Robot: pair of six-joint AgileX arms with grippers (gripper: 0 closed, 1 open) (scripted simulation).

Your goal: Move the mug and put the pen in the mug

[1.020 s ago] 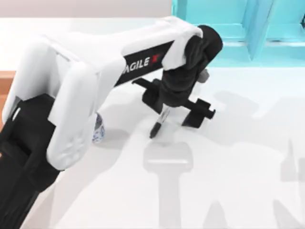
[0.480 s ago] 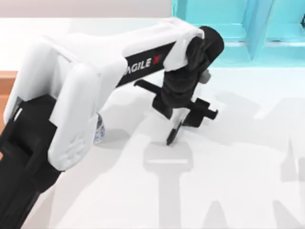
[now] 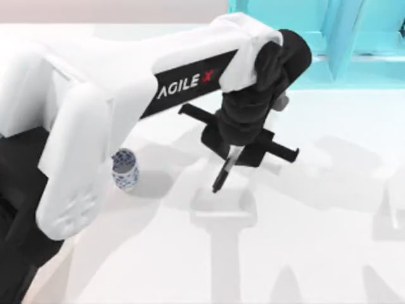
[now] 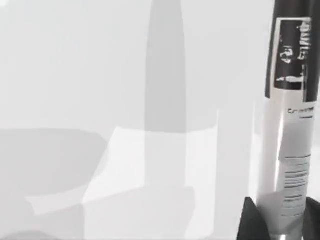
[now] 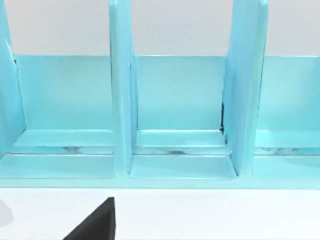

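My left gripper (image 3: 235, 152) is shut on the pen (image 3: 223, 174), a slim black marker with a grey-white labelled barrel. The pen hangs slanted from the jaws over the middle of the table, its free black end lowest. In the left wrist view the pen's barrel (image 4: 290, 125) runs up between the black fingertips (image 4: 248, 224). The mug (image 3: 124, 170), small and white with a blue floral pattern, stands upright on the table to the left of the pen, apart from it and beside my left arm's white link. My right gripper (image 5: 95, 225) shows as a black part facing the cyan shelf.
A cyan shelf unit (image 3: 316, 38) with upright dividers (image 5: 121, 100) stands along the table's back right. My left arm's large white link (image 3: 82, 126) covers the left side of the table. An orange-brown strip lies beyond the table's left edge.
My left arm has risen and shifted a little right with the pen still held. The white link no longer covers the mug, which has stayed in place.
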